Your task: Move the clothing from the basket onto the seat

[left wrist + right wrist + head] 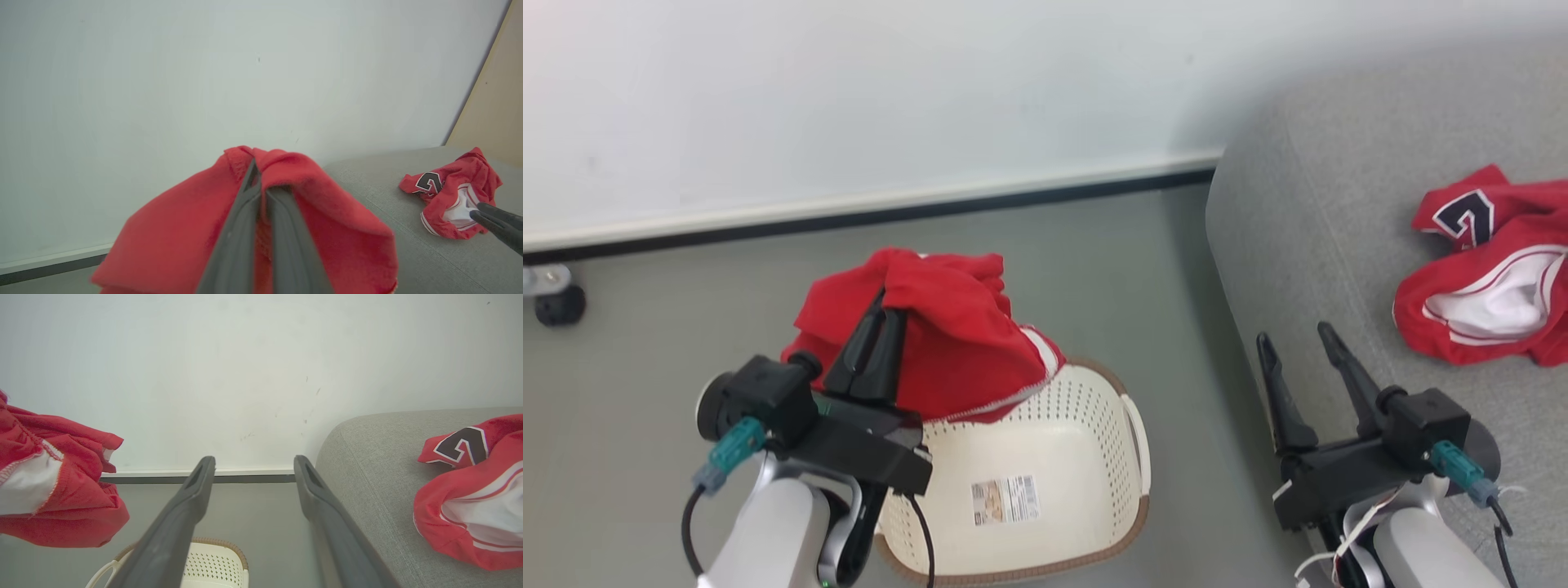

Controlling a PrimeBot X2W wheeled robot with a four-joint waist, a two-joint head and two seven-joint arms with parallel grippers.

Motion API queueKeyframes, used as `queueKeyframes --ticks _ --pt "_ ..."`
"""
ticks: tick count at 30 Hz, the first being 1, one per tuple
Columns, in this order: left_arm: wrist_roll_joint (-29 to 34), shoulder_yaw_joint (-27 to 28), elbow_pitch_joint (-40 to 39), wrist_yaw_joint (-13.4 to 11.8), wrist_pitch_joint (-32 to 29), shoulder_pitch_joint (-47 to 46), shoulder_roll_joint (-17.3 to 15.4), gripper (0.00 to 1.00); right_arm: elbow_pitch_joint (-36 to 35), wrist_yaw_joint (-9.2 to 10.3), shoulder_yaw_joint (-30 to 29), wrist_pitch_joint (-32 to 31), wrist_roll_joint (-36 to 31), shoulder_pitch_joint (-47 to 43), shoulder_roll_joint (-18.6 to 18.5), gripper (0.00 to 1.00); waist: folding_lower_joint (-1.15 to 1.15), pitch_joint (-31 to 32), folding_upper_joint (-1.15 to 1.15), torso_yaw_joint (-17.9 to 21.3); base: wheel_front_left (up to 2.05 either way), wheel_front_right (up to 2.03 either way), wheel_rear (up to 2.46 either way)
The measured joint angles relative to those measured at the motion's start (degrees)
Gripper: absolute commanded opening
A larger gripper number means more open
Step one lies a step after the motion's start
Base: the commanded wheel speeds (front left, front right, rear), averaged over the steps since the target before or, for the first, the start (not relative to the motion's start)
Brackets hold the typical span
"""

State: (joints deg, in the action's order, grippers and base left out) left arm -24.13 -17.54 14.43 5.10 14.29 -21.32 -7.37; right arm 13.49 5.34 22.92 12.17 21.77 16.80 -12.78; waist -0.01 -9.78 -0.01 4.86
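The left claw (888, 314) is shut tight on a red garment (956, 351), which is held bunched and lifted over the basket's (1054, 441) far-left rim. The seat (1307, 229) lies to that claw's right, across a strip of bare floor (1176, 327). A release into the basket by the left arm is judged the move required. The right claw (1294, 335) is spread wide and empty over the seat's near edge, close to the numbered garment (1494, 278) already laid there.
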Motion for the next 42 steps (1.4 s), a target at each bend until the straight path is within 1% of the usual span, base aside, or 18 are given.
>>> queueKeyframes --ticks 6,13,15,19,21,35,39,42 --pt "-0.02 -0.70 -3.71 -0.08 -0.35 3.69 -0.09 0.00 -0.48 -0.47 0.41 -1.03 0.59 -2.28 -0.27 1.00 0.00 3.63 0.00 -0.14 0.00 0.00 0.00" --pt "-0.11 -1.44 -7.76 -0.59 -2.12 6.36 -0.21 0.00 -2.30 -0.56 0.52 -2.04 1.00 -4.55 -0.79 1.00 0.00 5.81 0.00 0.20 0.00 0.00 0.00" --pt "-0.18 -1.45 -8.57 -1.12 -2.66 6.52 -0.30 0.00 -2.63 -0.56 0.45 -2.10 1.15 -4.66 -0.85 1.00 0.01 5.91 0.00 0.31 0.00 0.00 0.00" --pt "-0.18 -1.49 -10.10 -1.19 -3.67 6.62 -0.70 0.00 -3.67 -0.56 0.38 -2.59 1.36 -4.67 -0.87 1.00 0.01 5.87 0.01 0.41 0.00 0.00 0.00" --pt "-0.18 -1.62 -10.90 -1.65 -4.15 6.65 -0.71 0.00 -3.90 -0.55 0.32 -2.80 1.44 -4.73 -0.89 1.00 0.01 5.81 0.01 0.46 0.00 0.00 0.00" --pt "-0.18 -2.65 -13.94 -1.91 -7.08 6.77 -0.80 0.00 -6.05 -0.33 1.25 -4.12 1.48 -4.76 -0.86 1.00 0.01 5.39 0.01 0.65 0.00 0.00 0.00" --pt "-0.18 -3.26 -14.79 -1.91 -7.72 6.77 -0.79 0.00 -7.72 -0.86 2.78 -4.57 1.37 -4.49 -0.49 1.00 0.01 5.30 0.01 0.64 0.00 0.00 0.00" --pt "-0.18 -3.74 -15.14 -1.90 -8.43 6.76 -0.78 0.00 -9.09 -1.62 4.43 -5.06 0.93 -4.10 0.23 1.00 0.01 5.21 0.01 0.61 0.00 0.00 0.00"
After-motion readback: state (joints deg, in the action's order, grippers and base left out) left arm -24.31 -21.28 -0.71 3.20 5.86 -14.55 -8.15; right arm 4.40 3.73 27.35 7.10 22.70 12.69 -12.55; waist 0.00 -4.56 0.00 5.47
